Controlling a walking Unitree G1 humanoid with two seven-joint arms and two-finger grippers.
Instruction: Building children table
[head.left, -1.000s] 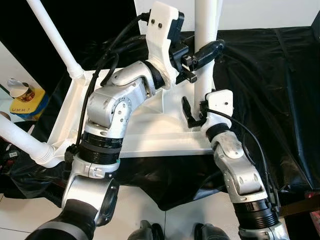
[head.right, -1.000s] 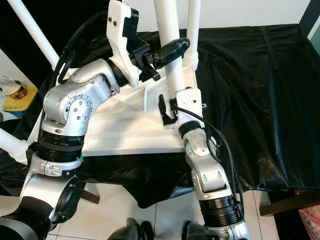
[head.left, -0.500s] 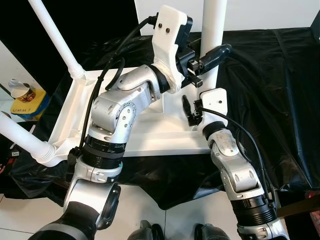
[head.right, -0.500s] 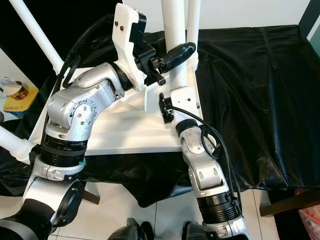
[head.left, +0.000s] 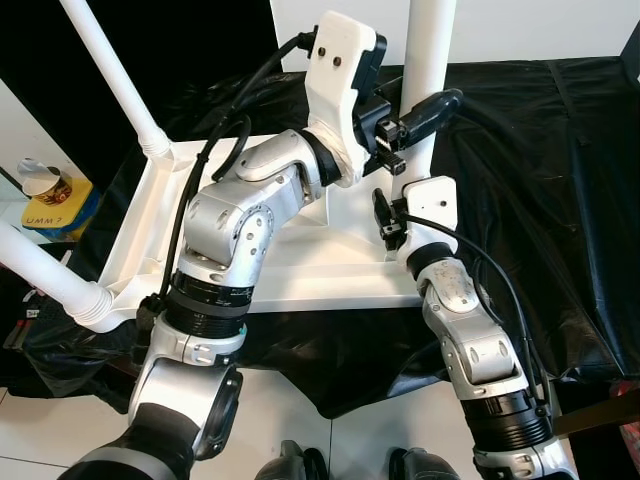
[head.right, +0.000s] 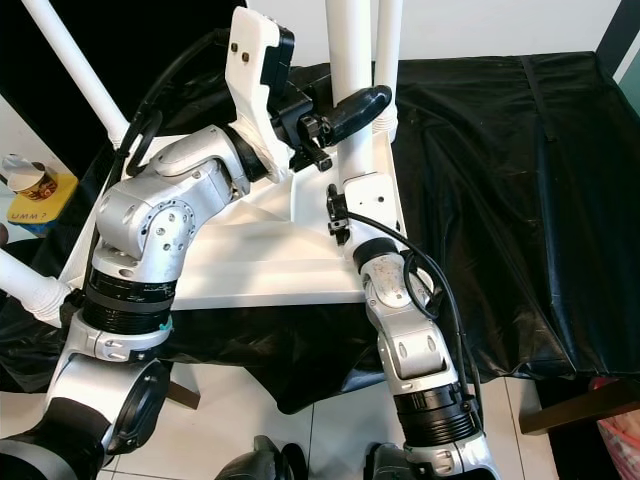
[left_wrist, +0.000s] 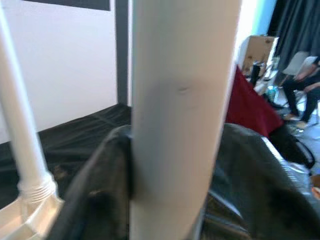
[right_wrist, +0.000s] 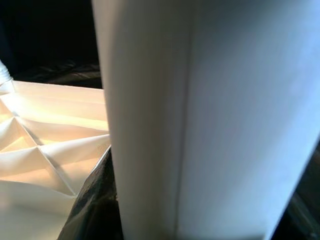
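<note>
So both grippers are clamped on the upright leg (head.left: 425, 60) at the near right corner of the flipped tabletop (head.left: 300, 270), left gripper (head.left: 425, 108) above right gripper (head.left: 392, 218).

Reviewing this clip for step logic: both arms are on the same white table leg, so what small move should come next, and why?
Probably a further twist of the leg into its corner socket. The left gripper wraps it higher up and the right gripper sits near its base on the upturned tabletop. Whether the leg is fully seated cannot be seen.
</note>
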